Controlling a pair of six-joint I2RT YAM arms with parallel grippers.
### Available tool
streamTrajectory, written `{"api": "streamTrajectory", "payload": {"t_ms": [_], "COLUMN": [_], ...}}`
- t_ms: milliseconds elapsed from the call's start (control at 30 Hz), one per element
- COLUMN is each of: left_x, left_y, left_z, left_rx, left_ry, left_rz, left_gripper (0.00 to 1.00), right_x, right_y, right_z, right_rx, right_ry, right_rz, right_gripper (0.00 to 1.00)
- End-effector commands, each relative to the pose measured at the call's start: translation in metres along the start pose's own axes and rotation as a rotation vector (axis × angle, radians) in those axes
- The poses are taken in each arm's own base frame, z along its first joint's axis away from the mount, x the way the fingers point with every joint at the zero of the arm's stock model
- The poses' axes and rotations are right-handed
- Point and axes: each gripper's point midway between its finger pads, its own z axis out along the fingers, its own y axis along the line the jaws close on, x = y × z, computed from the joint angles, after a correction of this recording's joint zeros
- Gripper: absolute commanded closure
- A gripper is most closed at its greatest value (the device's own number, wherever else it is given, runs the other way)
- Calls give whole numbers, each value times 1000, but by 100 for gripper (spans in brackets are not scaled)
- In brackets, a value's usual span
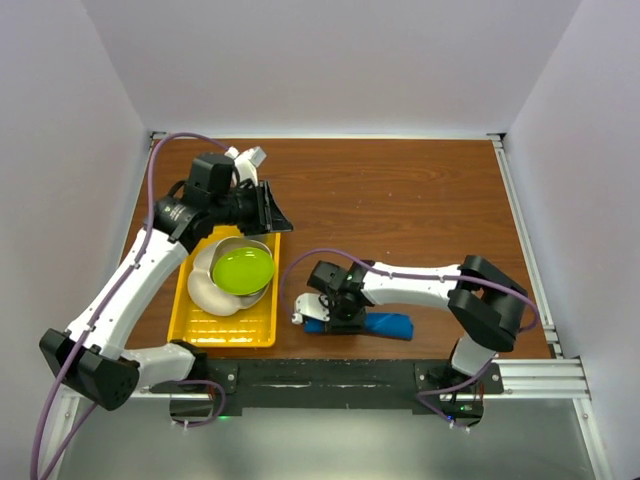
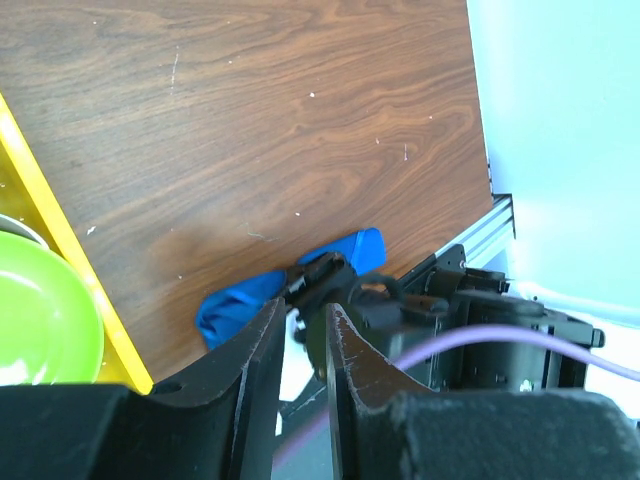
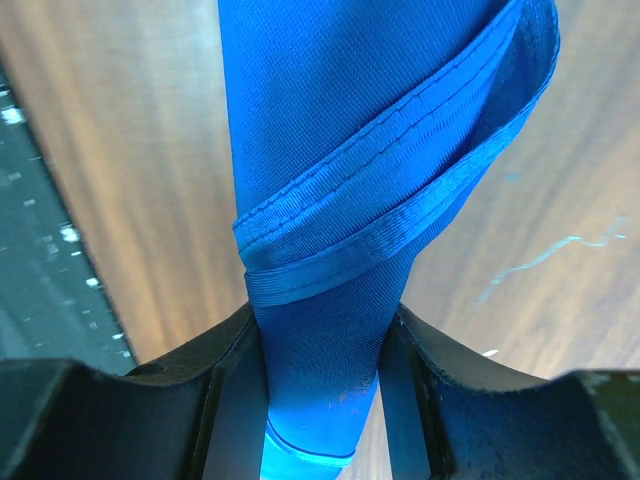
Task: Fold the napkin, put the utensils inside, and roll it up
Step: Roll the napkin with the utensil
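The right gripper (image 3: pixel 318 350) opens both fingers around the rolled blue napkin (image 3: pixel 350 150), which lies near the wooden table's (image 1: pixel 400 200) front edge. The left gripper (image 2: pixel 303 345), slightly apart and empty, hovers at the far end of the yellow tray (image 1: pixel 182 300).

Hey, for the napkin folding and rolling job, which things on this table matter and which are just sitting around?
Part of the job: blue napkin, rolled and lying in the opening right pincer; the fork is not visible.

Just lying about: yellow tray, green dish, white bowl.
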Motion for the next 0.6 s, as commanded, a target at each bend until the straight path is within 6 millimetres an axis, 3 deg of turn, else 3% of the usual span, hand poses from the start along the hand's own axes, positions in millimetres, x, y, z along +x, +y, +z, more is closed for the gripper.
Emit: {"api": "streamTrajectory", "payload": {"t_ms": [0, 133, 267, 300, 367, 467, 500, 567], "left_x": [-3, 0, 1, 1, 0, -3, -4, -7], "left_y": [-8, -7, -6, -6, -7, -12, -14, -15], "left_z": [-9, -12, -14, -14, -14, -16, -17, -16], "left_rx": [40, 36, 29, 29, 35, 51, 52, 52], "left_ry": [-34, -31, -32, -32, -33, -36, -40, -40], "left_rz": [40, 43, 49, 49, 51, 58, 60, 60], "left_gripper": [73, 73, 73, 73, 73, 73, 73, 73], "right_x": [-2, -9, -16, -16, -22, -37, -49, -55], "right_y": [14, 28, 28, 23, 18, 10, 5, 3], "right_z": [-11, -8, -10, -12, -21, -50, -66, -95], "right_rx": [22, 19, 34, 60, 87, 146, 173, 206], "right_ry": [7, 33, 31, 40, 27, -17, -64, -111], "right_rz": [-77, -137, -148, -138, -127, -66, -29, 2], "right_gripper": [54, 53, 49, 42, 36, 25, 22, 14]}}
